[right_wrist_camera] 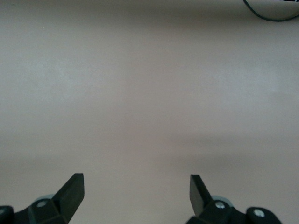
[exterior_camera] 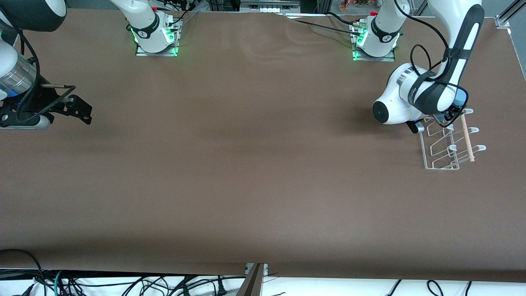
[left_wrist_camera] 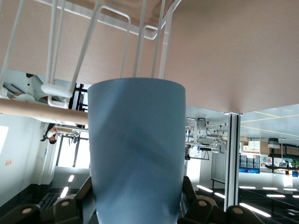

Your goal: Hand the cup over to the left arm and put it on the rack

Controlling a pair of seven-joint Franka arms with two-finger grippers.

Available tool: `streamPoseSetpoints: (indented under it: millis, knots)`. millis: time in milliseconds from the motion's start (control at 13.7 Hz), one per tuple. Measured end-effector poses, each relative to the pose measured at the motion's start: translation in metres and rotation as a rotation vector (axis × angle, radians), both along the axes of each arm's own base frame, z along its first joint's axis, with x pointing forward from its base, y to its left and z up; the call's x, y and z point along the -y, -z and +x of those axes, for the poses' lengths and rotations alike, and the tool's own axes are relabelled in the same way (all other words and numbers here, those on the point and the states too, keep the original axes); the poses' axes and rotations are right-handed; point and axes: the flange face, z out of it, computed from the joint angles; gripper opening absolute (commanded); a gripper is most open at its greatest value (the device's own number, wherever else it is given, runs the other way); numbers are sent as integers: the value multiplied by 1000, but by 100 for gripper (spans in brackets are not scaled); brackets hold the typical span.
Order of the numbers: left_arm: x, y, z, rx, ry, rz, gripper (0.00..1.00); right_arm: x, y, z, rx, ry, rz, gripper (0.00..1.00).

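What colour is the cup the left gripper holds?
Light blue cup, plain, clearest in the left wrist view, by the rack.

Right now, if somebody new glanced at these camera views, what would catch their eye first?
Probably the light-blue cup filling the left wrist view, gripped in the left end effector right at the white wire rack toward the left arm's end of the table. Next, the right end effector, open and empty over bare brown table at the right arm's end.

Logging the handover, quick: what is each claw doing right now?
Left claw: closed on the cup, at the rack.
Right claw: open, holding nothing, waiting over the table at the right arm's end.
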Motion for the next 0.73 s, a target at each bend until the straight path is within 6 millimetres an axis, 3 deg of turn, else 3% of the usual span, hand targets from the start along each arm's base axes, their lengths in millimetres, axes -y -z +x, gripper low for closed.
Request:
streamPoseSetpoints:
  millis: [73,218,728]
  knots:
    - [-3,3,1,1,5,-3,16,0,0,0,0,0,0,100]
    - [-10,9,3,0,5,-16,100,0,1,0,-1,0,0,100]
    - [-10,7,8,18,3,-23,100,0,1,1,-1,0,0,100]
